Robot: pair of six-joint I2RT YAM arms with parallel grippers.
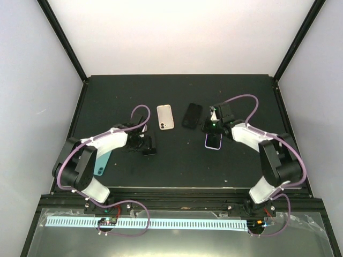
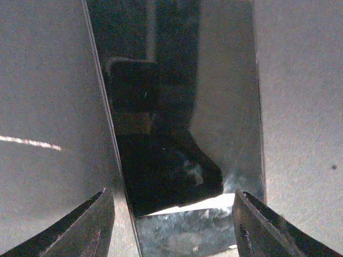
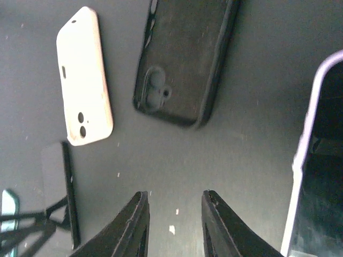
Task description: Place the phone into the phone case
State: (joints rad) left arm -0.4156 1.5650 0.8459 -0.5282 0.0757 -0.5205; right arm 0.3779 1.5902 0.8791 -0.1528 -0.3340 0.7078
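A black phone lies flat left of centre, between the fingers of my left gripper. In the left wrist view its dark glossy slab spans the gap of the left gripper, with the right fingertip against it. The right wrist view shows the same phone lying flat. An empty black phone case lies open side up at the back centre. My right gripper hovers just right of it, its fingers narrowly apart over bare mat.
A cream shell with two camera holes lies back up beside the black case. A purple-rimmed phone lies under the right wrist. A teal phone-shaped item sits under the left arm. Black frame rails edge the mat.
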